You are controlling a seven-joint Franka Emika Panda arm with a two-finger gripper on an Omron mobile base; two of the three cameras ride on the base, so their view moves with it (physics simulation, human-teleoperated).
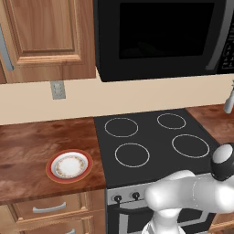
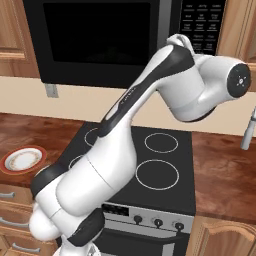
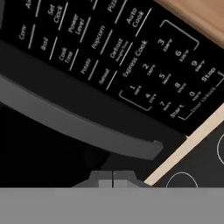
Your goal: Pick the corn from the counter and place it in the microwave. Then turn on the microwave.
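Observation:
The black microwave (image 1: 160,36) hangs above the stove with its dark glass door closed. In the hand view its button panel (image 3: 131,57) is close in front of me, with the number keys and the Start key at the panel's lower right. The curved grey door handle (image 3: 78,127) runs just beside my gripper (image 3: 113,177), whose fingertips are shut together with nothing between them. My arm reaches up to the panel (image 2: 200,25) in the right base view. The corn is hidden from view. The reddish-brown counter (image 1: 27,146) lies left of the stove.
A white red-rimmed plate (image 1: 69,166) sits empty on the counter near its front edge. The black stovetop (image 1: 151,137) with ring burners lies under the microwave. A grey upright object (image 2: 247,130) stands at the far right. Wooden cabinets (image 1: 45,36) flank the microwave.

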